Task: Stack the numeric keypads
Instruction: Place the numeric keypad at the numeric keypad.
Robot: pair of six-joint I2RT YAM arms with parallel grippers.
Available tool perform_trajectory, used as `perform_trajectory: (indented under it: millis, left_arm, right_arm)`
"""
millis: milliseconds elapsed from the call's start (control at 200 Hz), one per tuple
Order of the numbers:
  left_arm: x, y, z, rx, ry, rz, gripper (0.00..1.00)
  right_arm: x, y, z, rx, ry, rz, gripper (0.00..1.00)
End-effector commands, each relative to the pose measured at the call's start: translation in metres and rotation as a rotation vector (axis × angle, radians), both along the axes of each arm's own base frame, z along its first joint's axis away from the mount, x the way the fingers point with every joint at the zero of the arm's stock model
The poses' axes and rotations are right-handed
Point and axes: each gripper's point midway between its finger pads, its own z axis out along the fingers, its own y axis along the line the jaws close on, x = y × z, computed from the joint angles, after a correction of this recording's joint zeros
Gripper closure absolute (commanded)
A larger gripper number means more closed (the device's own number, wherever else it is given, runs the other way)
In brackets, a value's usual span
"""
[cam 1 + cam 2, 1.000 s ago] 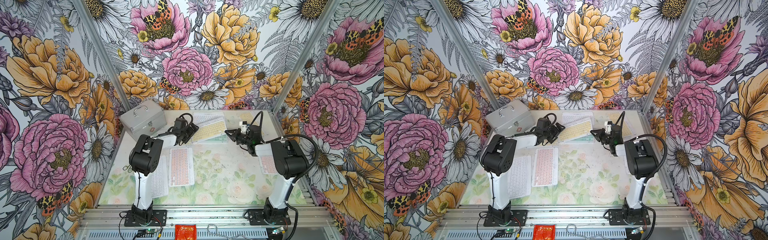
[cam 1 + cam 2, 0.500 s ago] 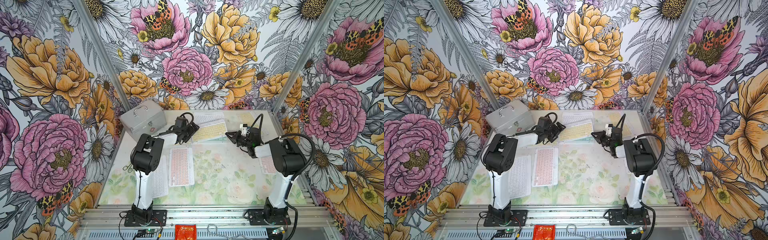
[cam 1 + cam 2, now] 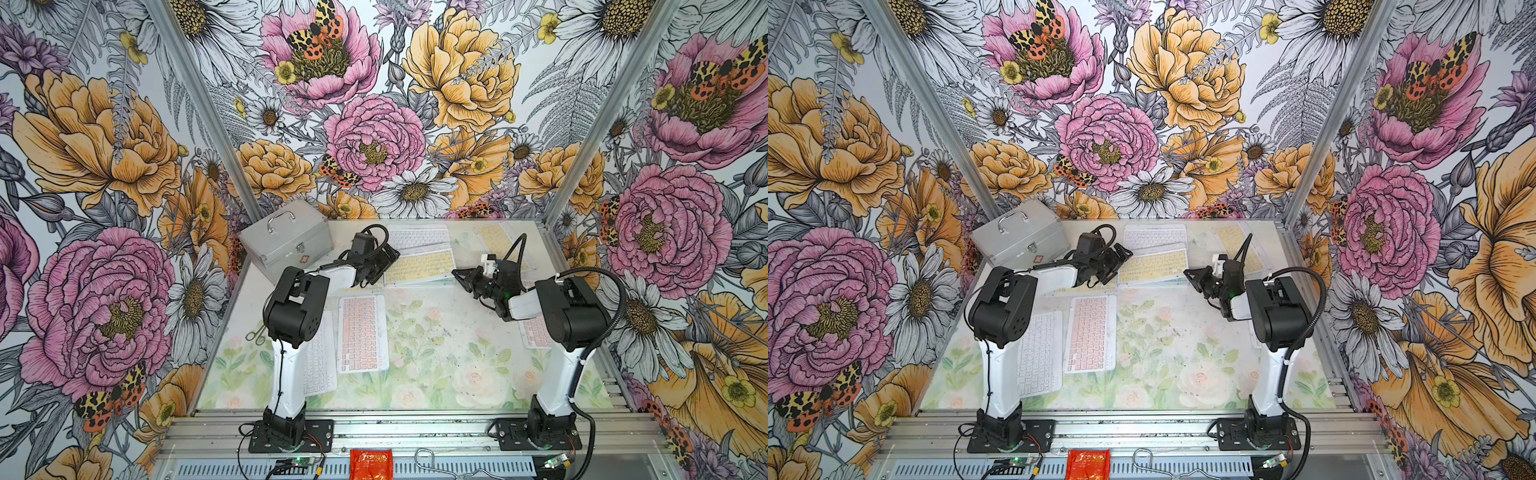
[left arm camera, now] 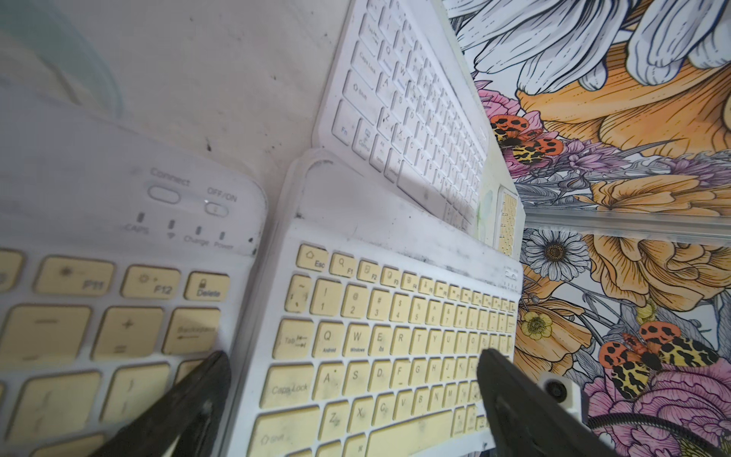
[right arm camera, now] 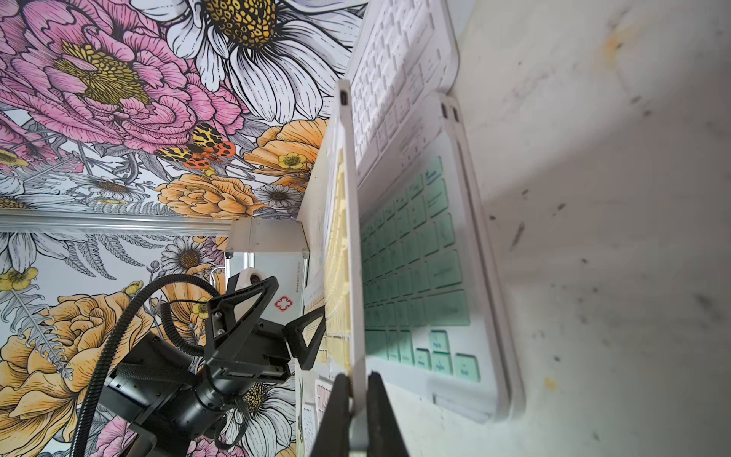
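Right wrist view shows the right gripper (image 5: 358, 380) with its black fingers (image 5: 336, 419) clamped together on the thin short edge of a flat, white-framed plastic keypad with yellow keys (image 5: 344, 245). That keypad is tilted over a mint-green-keyed keypad (image 5: 415, 257) near the back of the floral-print tabletop (image 3: 415, 332). The left gripper (image 4: 354, 356) hovers spread wide across the yellow keypad's opposite end. It looks light, stiff and slick, so an edge pinch could let it pivot; a deeper bite seems safer. Whatever lies beneath the mint-green-keyed keypad is mostly hidden.
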Motion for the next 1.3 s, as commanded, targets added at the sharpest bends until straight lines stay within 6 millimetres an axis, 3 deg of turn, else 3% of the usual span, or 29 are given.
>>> perform_trajectory:
  millis: [0,285,680,946,1131,1296]
  left_arm:
    - [0.002,-0.004,0.002,0.02,-0.015,-0.022,0.01]
    - [0.0,-0.004,0.0,0.019,-0.01,-0.026,0.01]
    - [-0.001,-0.005,0.003,0.018,-0.012,-0.029,0.01]
    - [-0.009,-0.001,0.013,0.047,-0.022,-0.045,0.01]
    - [-0.021,0.005,0.019,0.055,-0.015,-0.054,0.01]
    - [-0.029,0.008,0.012,0.066,0.011,-0.07,0.01]
  right_arm:
    - [0.003,-0.011,-0.013,-0.064,0.005,-0.04,0.9]
    - [-0.001,-0.017,-0.023,-0.145,0.055,-0.04,0.74]
    - [-0.004,-0.017,-0.026,-0.207,0.079,-0.032,0.66]
    - [-0.014,-0.022,-0.009,-0.321,0.053,-0.008,0.45]
    - [-0.036,-0.028,-0.003,-0.643,0.066,0.063,0.26]
    - [-0.054,-0.027,0.0,-0.918,0.058,0.138,0.09]
